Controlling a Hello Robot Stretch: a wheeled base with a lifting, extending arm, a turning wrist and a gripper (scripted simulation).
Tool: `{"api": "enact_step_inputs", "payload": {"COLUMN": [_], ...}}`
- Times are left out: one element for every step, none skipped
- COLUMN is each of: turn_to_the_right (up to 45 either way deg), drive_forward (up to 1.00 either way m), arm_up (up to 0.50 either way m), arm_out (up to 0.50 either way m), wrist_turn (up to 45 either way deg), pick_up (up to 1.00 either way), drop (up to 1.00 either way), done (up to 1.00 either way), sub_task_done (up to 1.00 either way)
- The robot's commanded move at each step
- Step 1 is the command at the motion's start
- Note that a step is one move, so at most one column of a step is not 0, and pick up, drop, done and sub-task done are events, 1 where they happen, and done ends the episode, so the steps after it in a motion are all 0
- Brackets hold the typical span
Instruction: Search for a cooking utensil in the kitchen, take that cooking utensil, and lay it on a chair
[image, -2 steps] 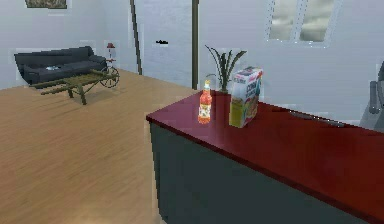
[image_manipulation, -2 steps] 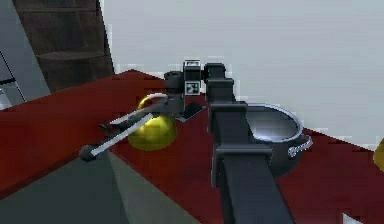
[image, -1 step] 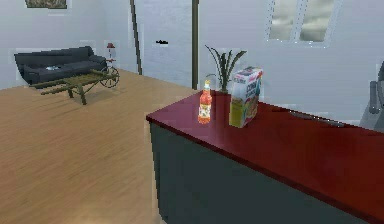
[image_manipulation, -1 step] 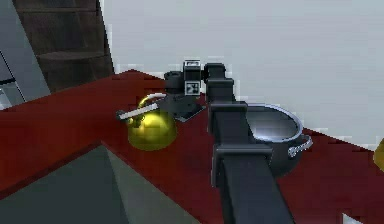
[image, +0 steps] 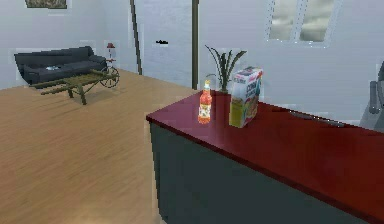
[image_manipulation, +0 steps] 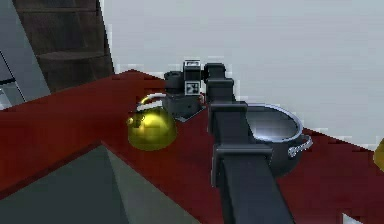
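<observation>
Gripper (image_manipulation: 172, 93) position: at the far end of the dark arm bar (image_manipulation: 235, 155), which rises from the arm side view's bottom edge over a dark red countertop (image_manipulation: 70, 130). Finger spread cannot be told. A golden kettle (image_manipulation: 152, 127) stands on the countertop right at the fingers, so it cannot be told whether the gripper holds anything or touches the kettle.

Kettle orientation: upright, base flat on the countertop, just left of the arm bar. The body is squat and round, with no marked long axis. A thin handle arches over the top. The direction of the spout cannot be made out.

Right of the bar, partly hidden by it, a grey round pan (image_manipulation: 275, 125) sits on the same surface. Dark brown shelving (image_manipulation: 70, 40) stands beyond, at the upper left.

In the forward view, the countertop tops a dark grey cabinet front (image: 230, 190). A red-orange bottle (image: 205, 103) stands upright on it, near a box (image: 244, 97). A thin dark item (image: 318, 118) lies flat farther right, its long axis running across the picture; its kind cannot be told. Behind the box is a potted plant (image: 225, 62). Across the wooden floor (image: 70, 150) stand a wooden cart-like table (image: 85, 82) and a dark sofa (image: 60, 65).
</observation>
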Motion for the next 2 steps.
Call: {"api": "enact_step_inputs", "payload": {"turn_to_the_right": [0.0,0.0], "drive_forward": [0.00,0.00], "arm_up": [-0.16,0.00], "arm_out": [0.00,0.00], "wrist_turn": [0.0,0.0], "pick_up": [0.00,1.00], "drop": [0.00,0.00], "done": [0.00,0.00], "sub_task_done": [0.00,0.00]}}
